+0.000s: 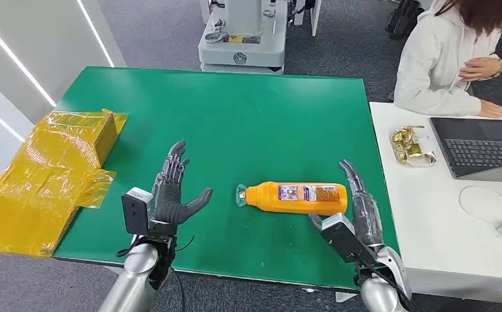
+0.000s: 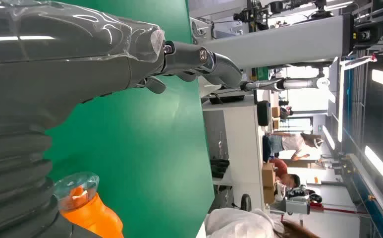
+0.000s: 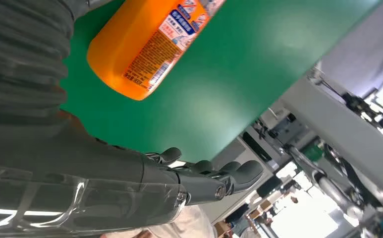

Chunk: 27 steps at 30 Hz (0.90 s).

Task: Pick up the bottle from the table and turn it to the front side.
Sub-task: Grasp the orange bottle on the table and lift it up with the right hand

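A: Bottle status? Where's the orange plastic bottle with the clear cap and printed label (image 1: 297, 198)?

B: Lying on its side on the green table mat (image 1: 235, 110), near the front edge, cap pointing toward the left hand (image 1: 173, 195), base toward the right hand (image 1: 358, 201). Not lifted yet.

A: Hands?

B: Both empty, fingers spread. Left hovers well apart from the cap, palm facing the bottle, thumb out. Right stands edge-on just beside the base; contact, can't tell. Looks like a bracket from both ends before the grasp.

A: Label?

B: Partly facing up, fine print visible in the right wrist view. My read: it needs a roll once picked.

A: Clutter?

B: Yellow film-wrapped cardboard box (image 1: 60, 162) at the left table edge, well clear. Person in a white hoodie (image 1: 443, 58) at the adjacent white desk (image 1: 443, 247) with a laptop (image 1: 482, 146).
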Tool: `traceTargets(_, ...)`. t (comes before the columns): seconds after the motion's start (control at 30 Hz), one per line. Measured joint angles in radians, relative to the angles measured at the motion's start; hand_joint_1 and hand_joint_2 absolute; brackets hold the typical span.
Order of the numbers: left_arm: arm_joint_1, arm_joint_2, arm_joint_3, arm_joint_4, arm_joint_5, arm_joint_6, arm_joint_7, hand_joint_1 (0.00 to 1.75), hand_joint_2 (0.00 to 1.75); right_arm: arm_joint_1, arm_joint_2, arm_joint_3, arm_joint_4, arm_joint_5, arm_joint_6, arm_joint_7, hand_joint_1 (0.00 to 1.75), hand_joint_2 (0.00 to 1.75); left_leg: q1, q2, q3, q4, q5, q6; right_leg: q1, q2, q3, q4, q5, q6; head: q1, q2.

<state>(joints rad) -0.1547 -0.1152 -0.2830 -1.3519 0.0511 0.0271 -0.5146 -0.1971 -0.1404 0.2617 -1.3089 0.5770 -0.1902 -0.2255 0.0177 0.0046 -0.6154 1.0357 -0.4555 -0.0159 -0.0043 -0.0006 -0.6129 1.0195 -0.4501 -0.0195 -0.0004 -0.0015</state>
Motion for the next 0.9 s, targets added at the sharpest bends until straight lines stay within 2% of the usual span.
traceTargets(0.17, -0.020, 0.000, -0.001, 0.016, 0.002, -0.006, 0.000, 0.00, 1.75, -0.104, -0.044, 0.056, 0.112, 0.003, 0.041, 0.021, 0.00, 1.75, 0.000, 0.000, 0.000, 0.000, 0.000, 0.000, 0.000, 0.000, 0.000, 0.000, 0.000, 0.000, 0.000, 0.000)
traceTargets(0.37, -0.040, 0.002, -0.001, 0.036, 0.014, -0.006, 0.000, 0.00, 1.75, -0.293, -0.071, 0.157, 0.317, -0.047, 0.137, 0.027, 0.00, 1.75, 0.000, 0.000, 0.000, 0.001, 0.001, 0.000, 0.000, 0.001, 0.000, 0.000, 0.000, 0.000, 0.000, 0.000)
traceTargets(0.67, -0.041, 0.020, -0.001, 0.054, 0.024, 0.003, -0.008, 0.00, 1.75, -0.481, -0.071, 0.331, 0.549, -0.025, 0.264, 0.060, 0.00, 1.75, 0.000, -0.001, -0.001, 0.001, 0.001, 0.001, 0.000, -0.001, 0.000, 0.001, 0.000, 0.000, 0.000, 0.000)
traceTargets(0.9, -0.041, 0.028, -0.001, 0.069, 0.024, -0.003, -0.009, 0.00, 1.75, -0.549, -0.065, 0.437, 0.645, -0.089, 0.356, 0.063, 0.00, 1.75, 0.000, -0.001, -0.001, 0.001, 0.001, 0.001, 0.000, -0.001, 0.000, 0.000, 0.000, 0.000, 0.000, 0.000)
